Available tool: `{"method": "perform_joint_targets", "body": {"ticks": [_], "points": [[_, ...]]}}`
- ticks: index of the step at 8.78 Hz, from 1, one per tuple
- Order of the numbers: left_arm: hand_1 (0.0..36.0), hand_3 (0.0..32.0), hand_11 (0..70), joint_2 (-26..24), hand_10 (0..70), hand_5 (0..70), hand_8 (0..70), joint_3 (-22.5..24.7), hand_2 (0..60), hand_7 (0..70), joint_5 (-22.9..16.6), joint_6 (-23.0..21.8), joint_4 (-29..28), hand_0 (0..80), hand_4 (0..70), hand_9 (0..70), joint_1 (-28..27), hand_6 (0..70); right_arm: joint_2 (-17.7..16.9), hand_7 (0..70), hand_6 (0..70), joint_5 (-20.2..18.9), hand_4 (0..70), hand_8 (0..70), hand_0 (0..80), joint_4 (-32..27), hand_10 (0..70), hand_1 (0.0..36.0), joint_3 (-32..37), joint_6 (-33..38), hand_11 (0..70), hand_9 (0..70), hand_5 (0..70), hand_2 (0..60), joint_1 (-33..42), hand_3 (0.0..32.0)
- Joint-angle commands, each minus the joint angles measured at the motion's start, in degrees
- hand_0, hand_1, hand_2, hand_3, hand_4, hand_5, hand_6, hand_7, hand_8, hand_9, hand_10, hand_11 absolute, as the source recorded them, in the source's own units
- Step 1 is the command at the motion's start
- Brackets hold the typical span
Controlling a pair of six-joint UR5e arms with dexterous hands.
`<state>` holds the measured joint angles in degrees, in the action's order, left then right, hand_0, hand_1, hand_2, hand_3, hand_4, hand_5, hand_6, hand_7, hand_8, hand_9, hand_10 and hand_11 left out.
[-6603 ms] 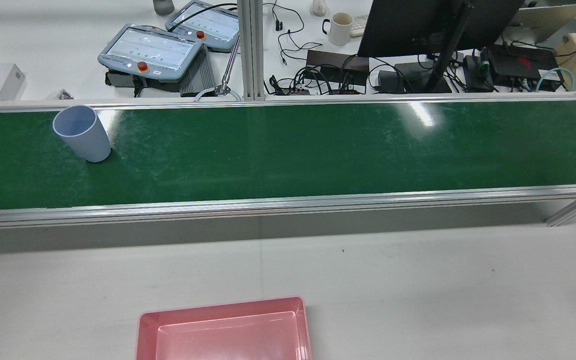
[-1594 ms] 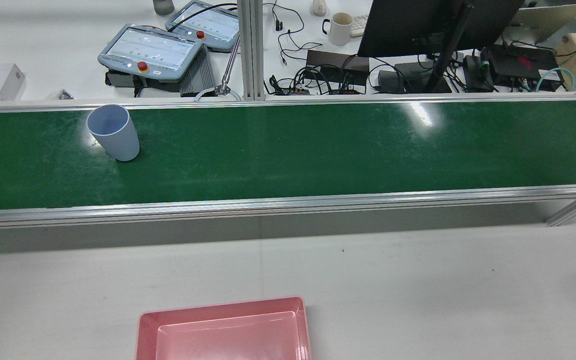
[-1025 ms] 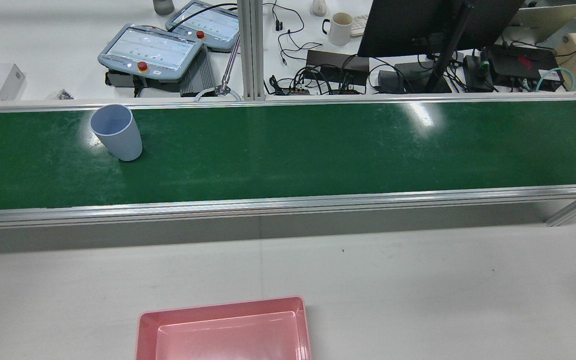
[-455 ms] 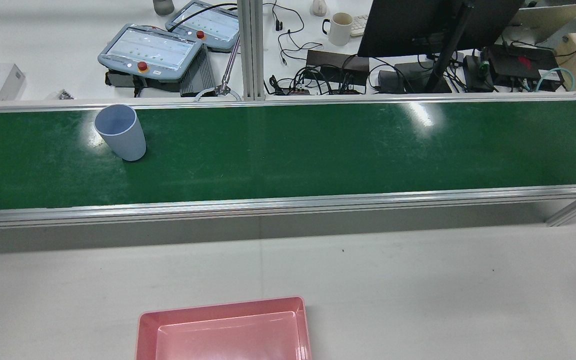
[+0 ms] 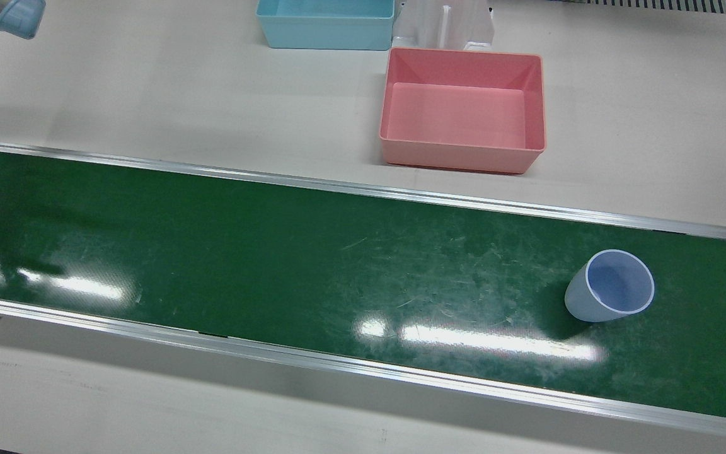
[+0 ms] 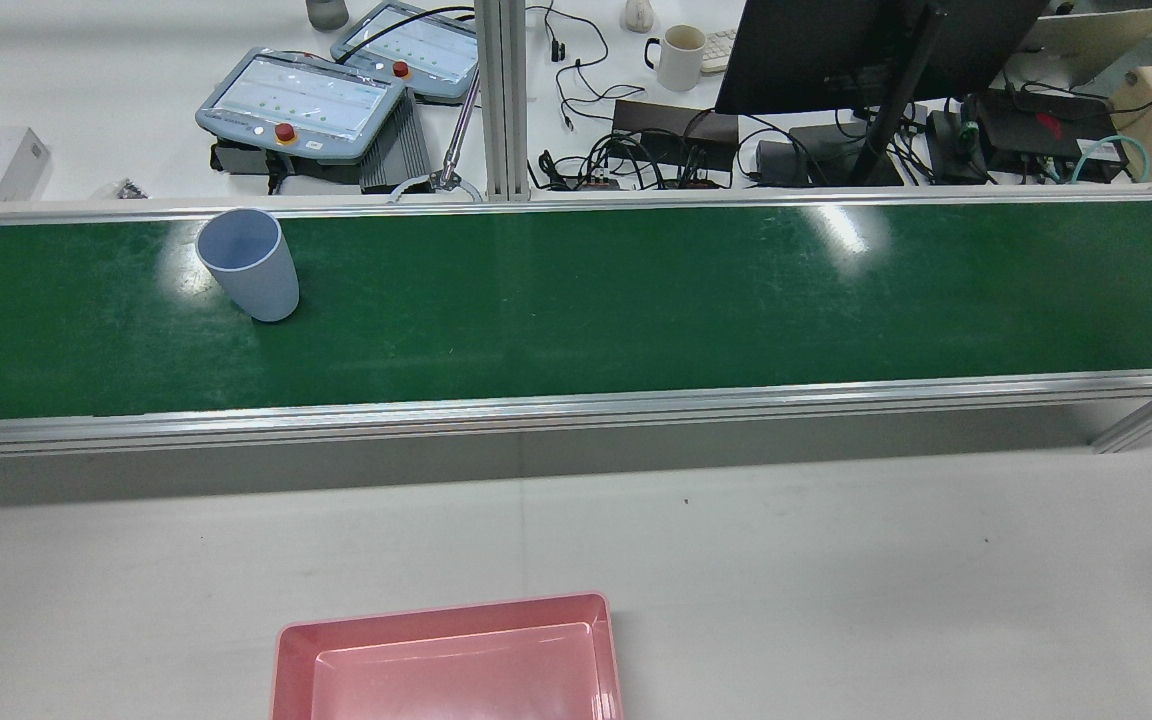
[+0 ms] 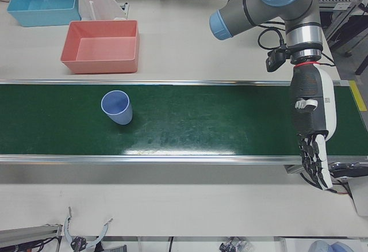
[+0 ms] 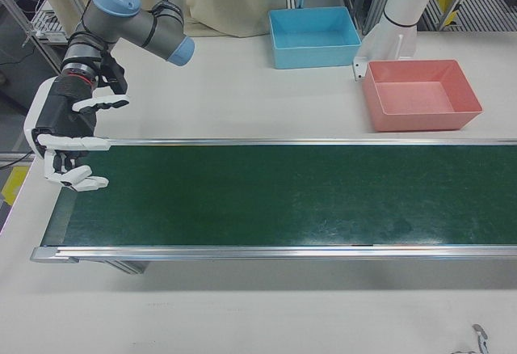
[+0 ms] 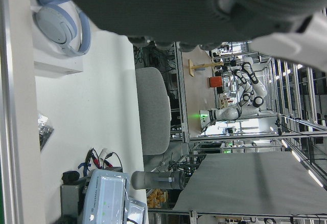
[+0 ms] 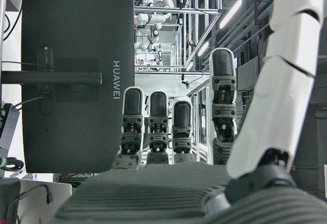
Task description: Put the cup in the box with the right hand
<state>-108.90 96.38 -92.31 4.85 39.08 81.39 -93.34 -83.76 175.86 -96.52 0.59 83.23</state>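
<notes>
Right hand (image 8: pixel 69 140) hangs at the far end of the long green conveyor belt (image 8: pixel 275 192), fingers spread and holding nothing, palm turned along the belt. We find the left hand (image 7: pixel 312 131) likewise empty with fingers extended, pointing down over the opposite end of the belt.

We record the task as not yet begun in any physical sense. The pale blue plastic tumbler (image 5: pixel 609 294) stands upright, mouth up, on the left arm's half of the belt, well apart from the right hand. The shallow pink plastic box (image 5: pixel 462 118) sits empty on the white table (image 5: pixel 149 94) on the robot's side of the belt. Reach, grasp, lift, carry and release all remain.

Clearances: the belt's aluminium rails (image 5: pixel 363 189) run along both long edges, and the cup must be lifted over the near one. A blue plastic bin (image 5: pixel 325 22) stands near the pink box; from the overhead view they appear apart, though we cannot judge the gap well. Otherwise the table around the box is open.
</notes>
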Motion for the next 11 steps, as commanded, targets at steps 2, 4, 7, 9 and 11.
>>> {"method": "perform_joint_targets", "body": {"ticks": [2,4,7,9,11], "points": [[0.0,0.0,0.0,0.0,0.0,0.0,0.0,0.0,0.0,0.0,0.0,0.1,0.0,0.0,0.0,0.0,0.0,0.0,-0.2,56.3,15.1,-0.1,65.1,21.3,53.2,-0.4,22.4,15.3,-0.2,0.0,32.8,33.7,6.4,7.4,0.3,0.0],[0.0,0.0,0.0,0.0,0.0,0.0,0.0,0.0,0.0,0.0,0.0,0.0,0.0,0.0,0.0,0.0,0.0,0.0,-0.2,51.8,14.3,-0.2,57.9,20.9,52.3,-0.5,23.7,14.3,0.1,-0.2,34.8,32.6,6.6,5.9,0.3,0.0],[0.0,0.0,0.0,0.0,0.0,0.0,0.0,0.0,0.0,0.0,0.0,0.1,-0.1,0.0,0.0,0.0,0.0,0.0,-0.2,52.0,14.4,-0.3,58.7,21.3,51.8,-0.5,25.2,13.9,0.3,-0.3,36.9,33.2,6.6,5.8,0.2,0.0],[0.0,0.0,0.0,0.0,0.0,0.0,0.0,0.0,0.0,0.0,0.0,0.1,-0.1,0.0,0.0,0.0,0.0,0.0,-0.2,52.9,14.4,-0.3,61.2,20.9,52.8,-0.4,23.2,15.0,0.2,-0.2,34.0,32.3,6.6,7.3,0.3,0.0],[0.0,0.0,0.0,0.0,0.0,0.0,0.0,0.0,0.0,0.0,0.0,0.1,-0.1,0.0,0.0,0.0,0.0,0.0,-0.2,54.3,14.8,-0.3,62.2,21.9,52.6,-0.4,24.5,14.8,-0.1,-0.1,35.9,33.8,6.7,7.6,0.3,0.0]]}}
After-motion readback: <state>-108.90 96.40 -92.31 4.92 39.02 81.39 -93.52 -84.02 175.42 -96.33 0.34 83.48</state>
